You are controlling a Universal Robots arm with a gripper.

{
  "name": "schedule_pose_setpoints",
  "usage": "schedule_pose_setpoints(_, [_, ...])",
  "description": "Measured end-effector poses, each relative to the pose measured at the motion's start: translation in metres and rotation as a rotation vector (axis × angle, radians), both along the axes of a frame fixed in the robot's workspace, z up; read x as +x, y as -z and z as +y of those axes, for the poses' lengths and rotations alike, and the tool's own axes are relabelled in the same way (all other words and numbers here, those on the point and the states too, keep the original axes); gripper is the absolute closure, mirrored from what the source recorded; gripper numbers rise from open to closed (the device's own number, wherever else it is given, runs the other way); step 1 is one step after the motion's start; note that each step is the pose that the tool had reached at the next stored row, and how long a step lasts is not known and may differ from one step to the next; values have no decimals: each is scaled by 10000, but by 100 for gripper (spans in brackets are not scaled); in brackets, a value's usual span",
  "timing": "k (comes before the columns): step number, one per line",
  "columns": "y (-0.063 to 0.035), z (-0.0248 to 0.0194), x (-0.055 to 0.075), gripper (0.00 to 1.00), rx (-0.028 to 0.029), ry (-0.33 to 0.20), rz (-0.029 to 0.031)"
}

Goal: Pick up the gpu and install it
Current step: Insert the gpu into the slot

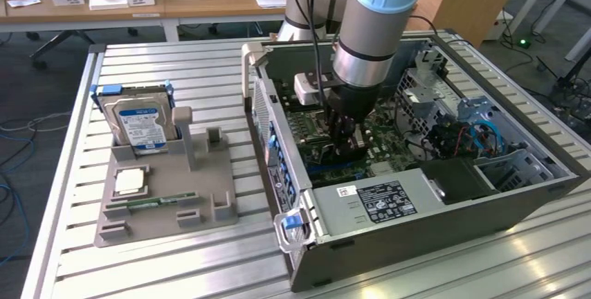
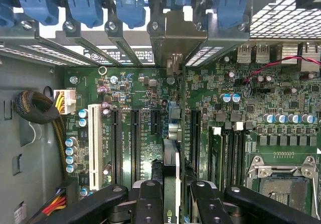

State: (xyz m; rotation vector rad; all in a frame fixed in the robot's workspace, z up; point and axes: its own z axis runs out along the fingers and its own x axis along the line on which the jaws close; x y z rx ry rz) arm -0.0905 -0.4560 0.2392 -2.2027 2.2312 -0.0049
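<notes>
Inside the open computer case, which lies on its side on the slatted surface, the arm reaches straight down over the motherboard. The end effector sits low among the slots, at about the case's centre in the exterior view.

In the wrist view the end effector is clamped on the gpu: 2 black fingers press either side of the thin card, which is seen edge-on, running from between the fingers toward the rear brackets at 12 o'clock. The card is held upright and edgewise, probably so its lower edge can meet a long black expansion slot on the green board; it appears lined up close beside that slot, though whether it is already seated I cannot tell. Its far end points at a gap in the rear bracket row, under the blue retention clips, which fits where a card's metal bracket belongs.

On the surface at 9 o'clock of the case in the exterior view stands a grey parts holder with the hard drive upright in it and a memory stick lying flat.
</notes>
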Motion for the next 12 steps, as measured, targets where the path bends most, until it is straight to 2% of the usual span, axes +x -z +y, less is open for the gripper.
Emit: schedule_pose_setpoints(12, [8, -1, -2, 74, 2, -1, -2])
